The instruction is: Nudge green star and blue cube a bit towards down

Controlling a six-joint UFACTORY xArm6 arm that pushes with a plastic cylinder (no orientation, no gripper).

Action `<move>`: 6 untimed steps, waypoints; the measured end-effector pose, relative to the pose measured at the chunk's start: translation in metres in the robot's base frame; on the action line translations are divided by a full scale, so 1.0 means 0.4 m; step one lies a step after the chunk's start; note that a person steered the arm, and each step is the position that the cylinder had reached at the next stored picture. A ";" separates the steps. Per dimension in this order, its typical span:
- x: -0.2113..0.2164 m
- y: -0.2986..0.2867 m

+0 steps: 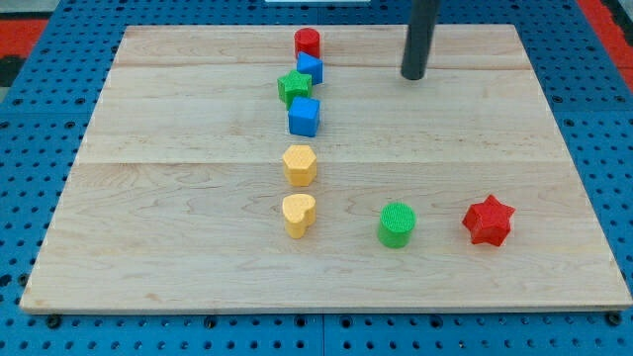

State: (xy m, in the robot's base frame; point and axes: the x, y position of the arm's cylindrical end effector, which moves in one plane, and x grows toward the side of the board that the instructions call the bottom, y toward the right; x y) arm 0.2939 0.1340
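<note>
Upright, my tip (413,75) stands free — well right of green star (294,87) and blue cube (305,116).

Setting: robotics lab bench. Evidence: pale wooden board (198,247) laid on a blue perforated mounting plate (30,119); small coloured test blocks on the board; red strip (605,18) at far right.

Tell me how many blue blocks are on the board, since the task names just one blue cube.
2. A blue cube sits just below the green star; another blue block sits between the star and the red cylinder. None appear hidden.
</note>
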 end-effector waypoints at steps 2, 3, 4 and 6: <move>-0.005 0.002; -0.026 0.023; -0.069 0.049; -0.236 0.195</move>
State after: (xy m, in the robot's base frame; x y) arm 0.1996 0.2120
